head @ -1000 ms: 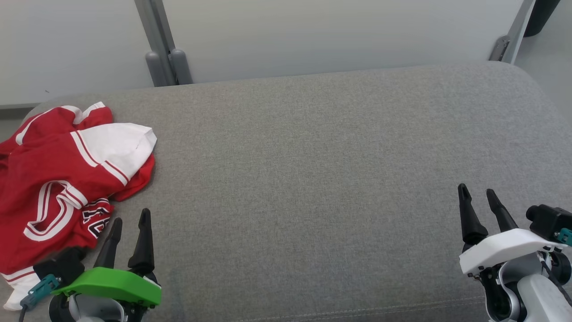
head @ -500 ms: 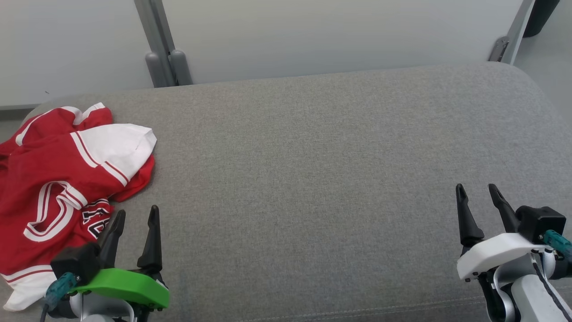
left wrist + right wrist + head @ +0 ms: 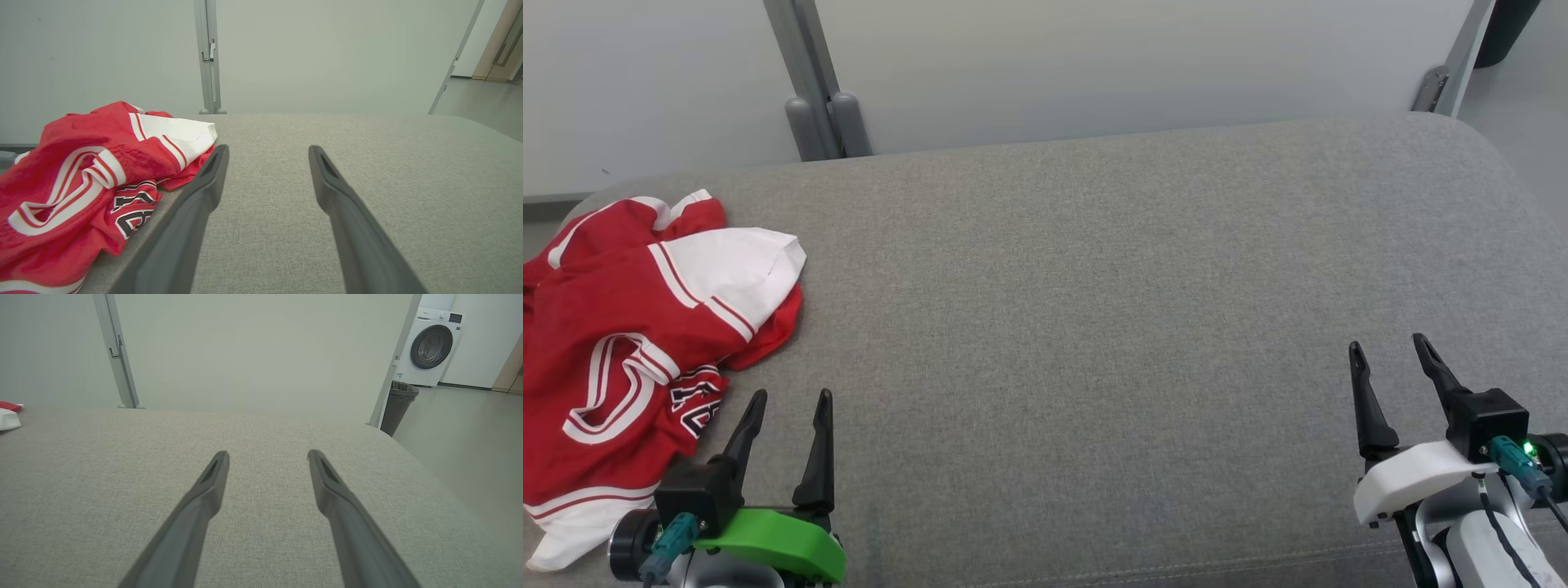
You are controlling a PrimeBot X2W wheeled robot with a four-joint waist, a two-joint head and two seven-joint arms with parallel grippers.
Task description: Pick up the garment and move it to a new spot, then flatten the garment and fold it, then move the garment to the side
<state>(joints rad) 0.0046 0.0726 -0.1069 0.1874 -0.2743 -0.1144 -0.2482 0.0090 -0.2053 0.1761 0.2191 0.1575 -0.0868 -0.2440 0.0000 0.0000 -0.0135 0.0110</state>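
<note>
A crumpled red garment (image 3: 621,343) with white sleeves and striped trim lies at the left end of the grey cushioned surface (image 3: 1094,327); in the left wrist view the garment (image 3: 81,179) sits left of the fingers. My left gripper (image 3: 792,398) stands open just to the garment's right, near the front edge, holding nothing; its jaws (image 3: 267,153) point over bare fabric. My right gripper (image 3: 1387,345) is open and empty at the front right, far from the garment. The right wrist view has that gripper (image 3: 267,455) above bare cushion, with a sliver of the garment (image 3: 8,414) at the far left.
A pale wall panel with a grey metal post (image 3: 805,82) runs behind the cushion. Off the cushion's right end stand a bin (image 3: 398,406) and a washing machine (image 3: 431,345) on the floor. The cushion's rounded right edge (image 3: 1503,163) drops to the floor.
My left gripper has slid to the right and back toward the front edge, away from the garment. My right gripper has shifted slightly and turned at the wrist. The garment lies as before.
</note>
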